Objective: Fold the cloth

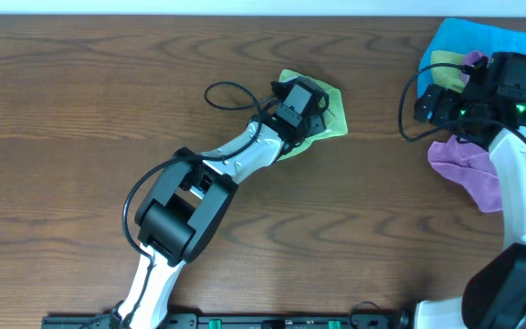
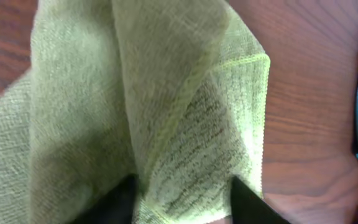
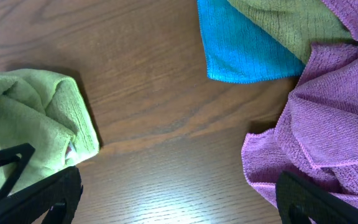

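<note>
Bunched lime-green cloth (image 1: pixel 331 117) on wooden table (image 1: pixel 71 137), directly beneath left claw (image 2: pixel 182 200), a raised fold between its still-closing fingers. Well off to the right, right claw (image 3: pixel 179 186) spread wide, empty, near purple cloth (image 3: pixel 328 124) and blue cloth (image 3: pixel 241 43).

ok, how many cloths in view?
4: lime-green cloth mid-table at the left pincer; blue cloth far right, yellow-green cloth on it, purple cloth alongside. More could hide underneath.
</note>
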You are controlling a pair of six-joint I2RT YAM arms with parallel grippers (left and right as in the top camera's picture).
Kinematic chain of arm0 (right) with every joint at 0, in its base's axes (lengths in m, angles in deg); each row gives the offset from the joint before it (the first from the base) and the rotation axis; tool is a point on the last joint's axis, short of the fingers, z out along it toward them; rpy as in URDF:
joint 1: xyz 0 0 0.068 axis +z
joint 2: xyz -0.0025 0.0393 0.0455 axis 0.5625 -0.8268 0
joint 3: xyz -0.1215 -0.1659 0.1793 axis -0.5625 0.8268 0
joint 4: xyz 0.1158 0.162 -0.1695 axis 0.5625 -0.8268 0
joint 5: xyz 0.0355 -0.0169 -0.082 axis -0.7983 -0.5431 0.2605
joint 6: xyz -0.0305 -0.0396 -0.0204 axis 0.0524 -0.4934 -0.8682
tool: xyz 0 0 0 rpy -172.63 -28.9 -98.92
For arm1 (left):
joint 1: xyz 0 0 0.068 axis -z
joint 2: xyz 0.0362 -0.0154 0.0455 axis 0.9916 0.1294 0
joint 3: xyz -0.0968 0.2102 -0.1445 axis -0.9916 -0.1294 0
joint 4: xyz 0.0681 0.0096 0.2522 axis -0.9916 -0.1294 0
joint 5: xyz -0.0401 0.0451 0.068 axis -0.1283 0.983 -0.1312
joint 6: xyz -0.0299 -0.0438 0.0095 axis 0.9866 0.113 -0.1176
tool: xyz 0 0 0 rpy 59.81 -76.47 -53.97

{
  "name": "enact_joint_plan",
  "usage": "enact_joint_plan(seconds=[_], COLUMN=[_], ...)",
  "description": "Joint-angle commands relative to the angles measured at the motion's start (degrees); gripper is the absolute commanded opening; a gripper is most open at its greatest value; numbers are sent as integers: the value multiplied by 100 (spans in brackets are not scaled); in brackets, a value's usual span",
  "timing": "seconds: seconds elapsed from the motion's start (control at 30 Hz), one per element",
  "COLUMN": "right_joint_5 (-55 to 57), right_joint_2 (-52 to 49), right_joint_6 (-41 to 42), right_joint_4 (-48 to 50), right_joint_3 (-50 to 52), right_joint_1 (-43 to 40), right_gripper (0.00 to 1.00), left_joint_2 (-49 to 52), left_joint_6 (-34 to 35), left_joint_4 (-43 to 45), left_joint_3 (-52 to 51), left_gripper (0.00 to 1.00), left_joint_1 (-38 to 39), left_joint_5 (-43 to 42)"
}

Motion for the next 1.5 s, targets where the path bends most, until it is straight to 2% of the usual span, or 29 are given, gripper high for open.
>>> enact_joint_plan(seconds=[0.0,0.03,0.13,0.23,0.47,0.6,0.73,1.03,1.23,1.27,1.3,1.33,1.37,1.47], right_joint_5=[-2,0,-2,0,-7,-212,-525,-522,-525,-525,-522,-522,-522,-522], right_joint_2=[28,28,28,28,28,28,28,28,26,26,26,26,26,26], right_joint_6=[-85,-87,-87,-87,-87,-208,-302,-299,-299,-299,-299,-299,-299,-299], right_joint_4=[4,4,4,4,4,-13,-26,-17,-17,-20,-22,-22,-22,-20], right_joint_3=[-20,-17,-20,-20,-20,-20,-20,-17,-20,-20,-20,-20,-20,-20], right_joint_1=[-42,-42,-42,-42,-39,-28,35,356,660,723,793,855,929,1147], right_gripper=[99,99,99,99,99,99,99,99,99,99,99,99,99,99], left_joint_2=[57,57,70,90,90,-37,-468,-1792,-1862,-1856,-1851,-1845,-1843,-1838], left_joint_6=[-63,-63,-63,-63,-66,-74,-225,-1191,-2052,-2232,-2415,-2577,-2750,-3405], left_joint_4=[37,59,79,76,76,68,-411,-1615,-2522,-2643,-2712,-2750,-2787,-2828], left_joint_3=[105,105,105,105,105,138,245,251,249,249,249,249,249,249], left_gripper=[24,20,17,6,6,6,6,6,6,12,44,80,96,96], left_joint_1=[17,17,17,17,17,-63,-289,-988,-1370,-1425,-1478,-1519,-1558,-1663], left_joint_5=[415,437,470,481,466,-44,-258,-203,232,389,527,632,704,1147])
